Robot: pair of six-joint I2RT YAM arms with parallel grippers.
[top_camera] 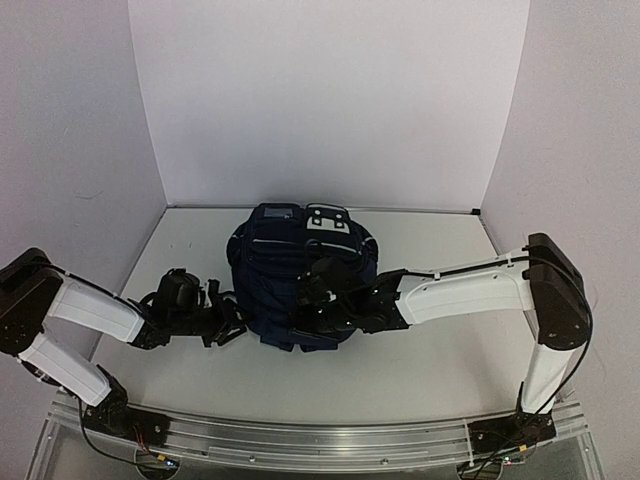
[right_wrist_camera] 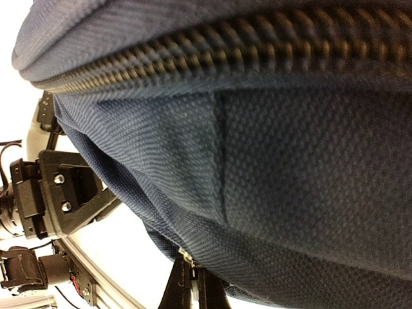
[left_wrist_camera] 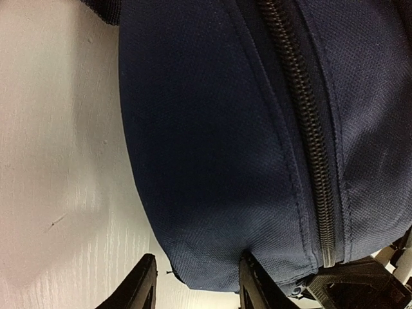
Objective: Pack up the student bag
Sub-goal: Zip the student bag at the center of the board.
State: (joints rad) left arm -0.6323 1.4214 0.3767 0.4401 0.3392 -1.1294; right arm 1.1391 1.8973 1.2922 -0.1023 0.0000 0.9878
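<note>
student bag [top_camera: 300, 262] sits mid-table [top_camera: 430, 365], grey flap end at the far side. left gripper [top_camera: 228, 322] is at the bag's left near corner, released: fingers [left_wrist_camera: 143, 286] spread, the bag's rounded edge between them, one finger against the fabric, the other off it. right gripper [top_camera: 318, 300] is on the bag's near face, clenched: tips nearly together [right_wrist_camera: 190, 267], pinching the bag's edge where a small metal bit [right_wrist_camera: 185, 255] shows. zipper [left_wrist_camera: 309, 148] closed where visible.
</note>
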